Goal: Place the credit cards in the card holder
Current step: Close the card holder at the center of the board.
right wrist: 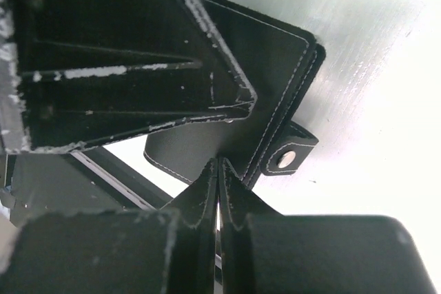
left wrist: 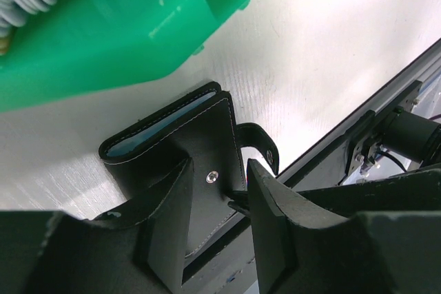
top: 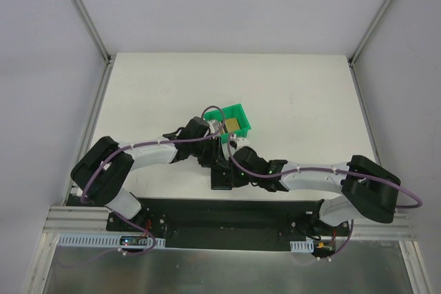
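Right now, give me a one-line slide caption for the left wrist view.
Left gripper is part open over the folded black card holder on the white table, green bin just beyond.

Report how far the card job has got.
Done: nothing visible; no card shows in the card holder, which looks nearly closed. In hand: the left gripper is part open over the card holder, the right gripper is shut at its edge. Left: the cards, one gold, lie in the green bin.

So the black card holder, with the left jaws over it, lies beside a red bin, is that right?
Not quite: the bin is green, not red, as the left wrist view shows. The black card holder, beneath the jaws of the left gripper, lies beside it.
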Motion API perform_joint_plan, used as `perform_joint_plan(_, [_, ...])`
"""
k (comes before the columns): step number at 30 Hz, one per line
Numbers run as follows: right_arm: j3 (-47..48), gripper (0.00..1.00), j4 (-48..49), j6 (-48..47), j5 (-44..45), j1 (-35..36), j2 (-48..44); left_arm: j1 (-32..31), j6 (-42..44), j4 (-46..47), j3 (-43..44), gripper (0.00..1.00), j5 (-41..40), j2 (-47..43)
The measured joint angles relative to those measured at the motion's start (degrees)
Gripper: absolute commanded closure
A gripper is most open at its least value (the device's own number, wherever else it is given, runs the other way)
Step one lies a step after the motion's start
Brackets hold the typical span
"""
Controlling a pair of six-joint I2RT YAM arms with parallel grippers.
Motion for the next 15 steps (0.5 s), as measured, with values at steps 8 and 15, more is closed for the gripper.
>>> perform_joint_plan(8, [-1.31, 0.99, 2.32, 1.31, 0.15, -1.46, 0.04, 0.00, 1.66, -3.08, -0.04, 0.65, -3.26, -3.32])
perform_joint_plan(15, [-0.70, 0.99, 2.16, 2.08, 0.07, -1.68, 0.74, 0.00, 5.99, -6.88, -0.20, 0.69, -5.42, -7.56])
